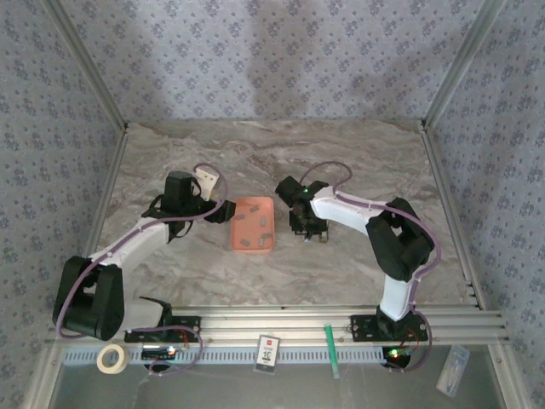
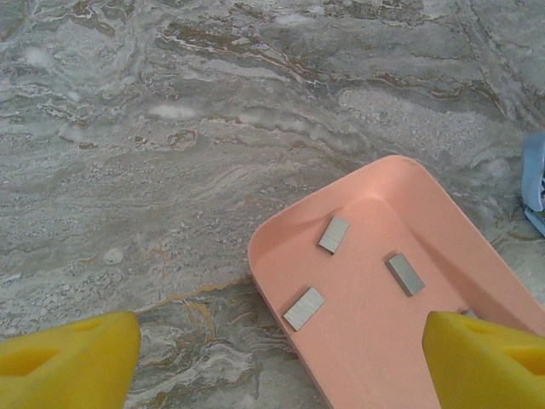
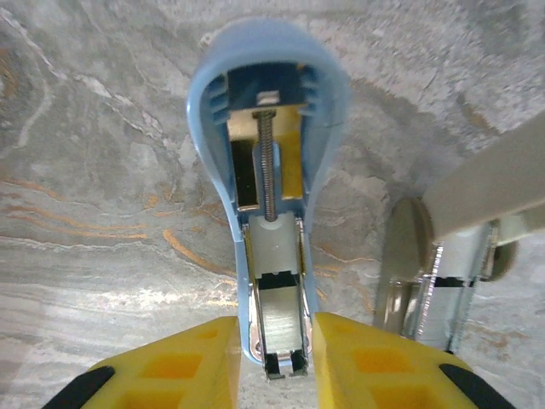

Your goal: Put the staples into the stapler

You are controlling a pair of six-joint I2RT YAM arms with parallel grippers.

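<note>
1. The light-blue plastic mini stapler (image 3: 269, 204) lies hinged open on the marble, right of the tray. In the right wrist view its curved blue cover points away, and the coil spring and the silver metal inner rail are bare.
2. The right gripper (image 3: 274, 332) straddles the near end of that rail, one yellow finger (image 3: 200, 358) hard by each side. The jaws stand narrow, barely wider than the stapler. I cannot tell whether the pads press it or merely flank it.
3. From above, the right gripper (image 1: 308, 223) hangs over the stapler (image 1: 310, 235), just beside the tray's right edge.
4. The staples (image 2: 334, 233) are short grey metal strips lying loose and apart on the floor of the flat orange plastic tray (image 2: 260, 256). Three show fully in the left wrist view, each at its own angle. From above, the staples (image 1: 264, 220) are spread across the tray (image 1: 253, 204).
5. The left gripper (image 2: 281, 341) is spread wide and holds nothing. One yellow finger hangs over bare marble, the other over the tray's near part. From above, the left gripper (image 1: 207, 181) sits off the tray's far-left corner.
6. All of it rests on the grey-brown marble-patterned table (image 1: 358, 153), walled in patterned blue-grey fabric.
7. On the front ledge, beyond the aluminium rail (image 1: 281, 317), lie a cream roll of tape (image 1: 111, 359) and a green pen (image 1: 331, 350).
</note>
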